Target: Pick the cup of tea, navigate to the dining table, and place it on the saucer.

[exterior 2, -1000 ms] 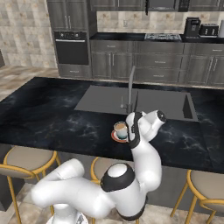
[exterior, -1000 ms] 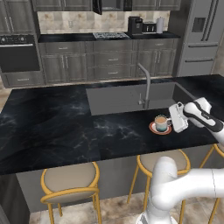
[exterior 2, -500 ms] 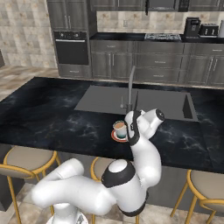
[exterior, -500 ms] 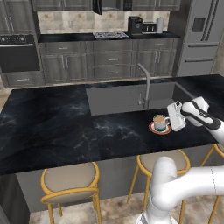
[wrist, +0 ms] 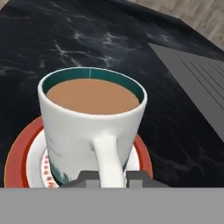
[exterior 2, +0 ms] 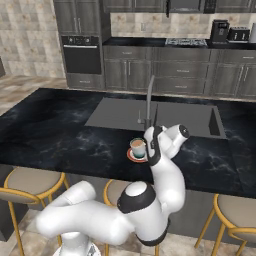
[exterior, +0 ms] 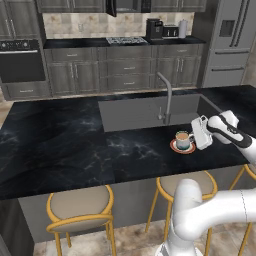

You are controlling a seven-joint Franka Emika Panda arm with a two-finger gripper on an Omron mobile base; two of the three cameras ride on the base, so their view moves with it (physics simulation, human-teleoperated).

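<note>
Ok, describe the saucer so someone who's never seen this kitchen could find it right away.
Start at the long black marble dining table with the inset grey sink. Just in front of the faucet, near the stool-side edge, lies the saucer: a small round plate, orange-red rim, with the cup of tea standing on it.

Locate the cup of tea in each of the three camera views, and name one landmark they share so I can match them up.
Left base view: cup of tea right of centre, on the saucer, just left of the gripper.
Right base view: the cup at centre, left of the arm, in front of the faucet.
Hand view: the cup fills the middle, handle toward the camera.
Shared landmark: the orange-rimmed saucer under it, beside the grey sink.
</note>
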